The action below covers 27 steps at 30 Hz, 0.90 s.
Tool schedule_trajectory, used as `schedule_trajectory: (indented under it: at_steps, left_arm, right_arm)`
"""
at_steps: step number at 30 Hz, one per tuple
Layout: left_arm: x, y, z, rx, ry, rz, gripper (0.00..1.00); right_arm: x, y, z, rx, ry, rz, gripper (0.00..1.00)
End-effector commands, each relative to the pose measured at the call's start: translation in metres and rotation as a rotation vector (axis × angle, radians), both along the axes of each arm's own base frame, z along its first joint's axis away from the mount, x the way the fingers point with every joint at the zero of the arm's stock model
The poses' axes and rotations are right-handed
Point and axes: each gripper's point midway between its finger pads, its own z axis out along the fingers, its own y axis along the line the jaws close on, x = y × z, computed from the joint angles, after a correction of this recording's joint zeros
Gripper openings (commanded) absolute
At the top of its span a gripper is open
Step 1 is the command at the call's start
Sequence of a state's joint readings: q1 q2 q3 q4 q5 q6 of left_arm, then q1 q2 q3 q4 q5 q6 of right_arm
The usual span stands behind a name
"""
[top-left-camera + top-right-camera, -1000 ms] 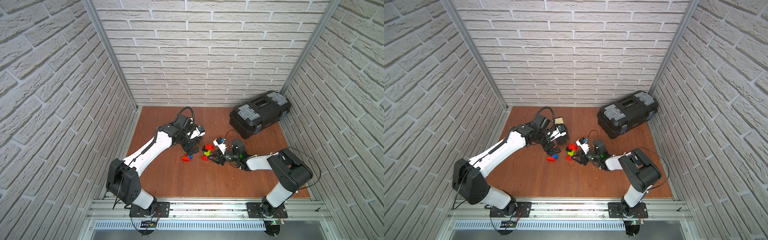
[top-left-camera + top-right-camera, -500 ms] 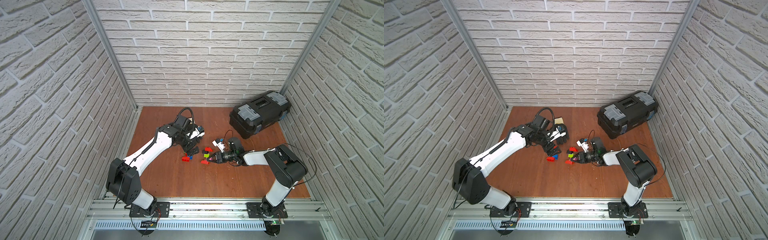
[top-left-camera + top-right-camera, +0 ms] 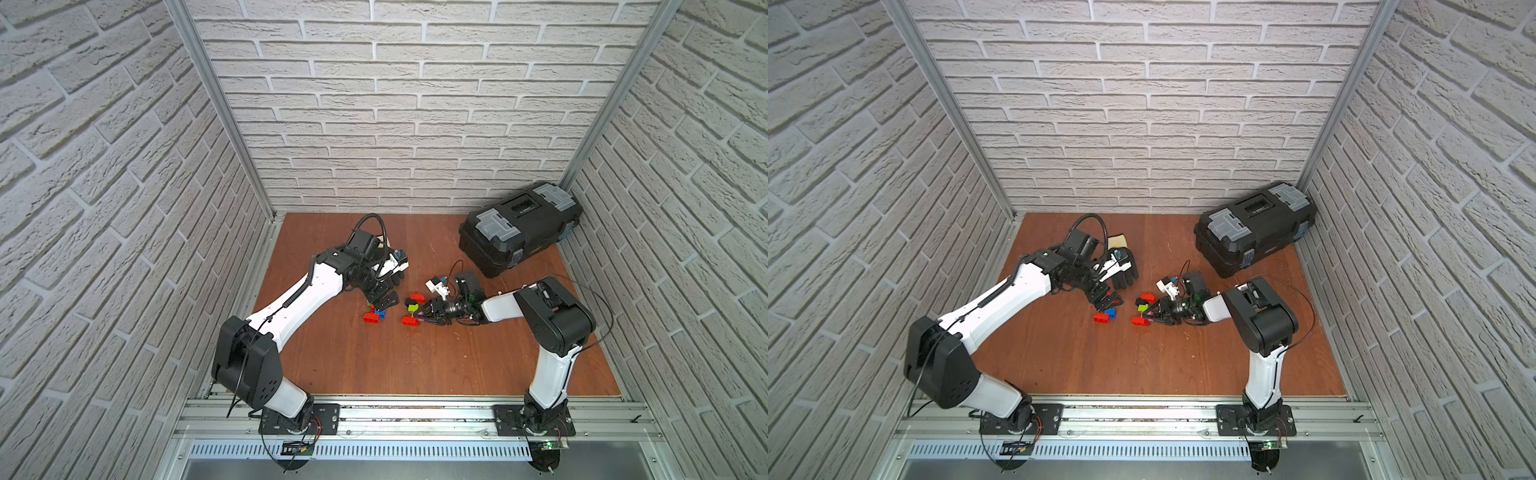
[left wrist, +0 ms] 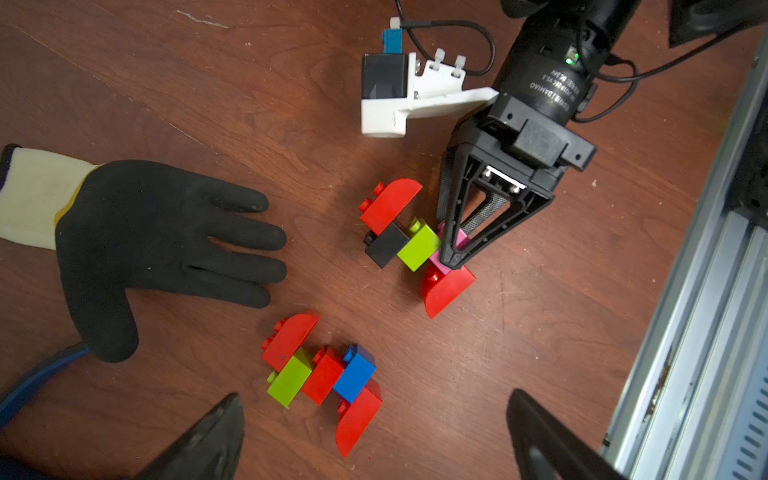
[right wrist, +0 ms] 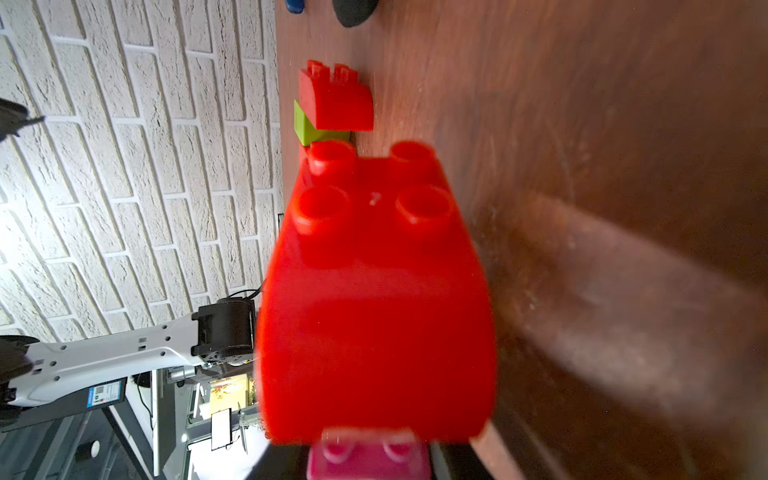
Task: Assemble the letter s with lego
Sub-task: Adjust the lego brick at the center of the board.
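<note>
- The right tool [image 4: 453, 254] pinches the small pink studded plastic brick [image 4: 435, 259] in one lego cluster [image 4: 417, 246] on the brown wooden bench [image 4: 166, 62].
- The left tool [image 3: 383, 300] hangs spread above the second cluster [image 4: 324, 376].
- Likely light, rigid, slippery: grip flat sides.

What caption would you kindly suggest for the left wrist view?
Right tool shut on the pink brick of a lego cluster; second cluster, black glove nearby.

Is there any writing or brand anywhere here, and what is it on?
"DAMIAO": on the right arm's black motor housing, upside down in the left wrist view.
Finer print beside it: too small to read.
Blue sticker on the toolbox: too blurred to read.
</note>
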<state>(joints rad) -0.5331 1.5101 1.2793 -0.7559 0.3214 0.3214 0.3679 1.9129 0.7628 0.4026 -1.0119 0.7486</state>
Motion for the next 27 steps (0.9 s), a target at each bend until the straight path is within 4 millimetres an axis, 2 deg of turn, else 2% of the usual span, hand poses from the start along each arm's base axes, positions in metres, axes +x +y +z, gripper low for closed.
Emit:
schedule_trajectory:
  at_steps: [1, 8, 17, 27]
  left_arm:
    - [0.0, 0.0, 0.002, -0.02, -0.004, -0.003, 0.98]
    - [-0.001, 0.0, 0.001, -0.017, 0.005, -0.004, 0.98]
    - [-0.001, 0.0, -0.001, -0.012, 0.016, -0.007, 0.98]
    - [0.0, 0.0, -0.002, -0.008, 0.018, -0.001, 0.98]
  right_arm:
    - [0.007, 0.005, 0.013, 0.037, -0.021, 0.024, 0.33]
    - [0.008, 0.004, 0.006, 0.011, 0.005, 0.021, 0.39]
    - [0.009, 0.002, 0.003, -0.002, 0.015, 0.004, 0.41]
    - [-0.005, -0.007, 0.001, -0.135, -0.037, 0.008, 0.52]
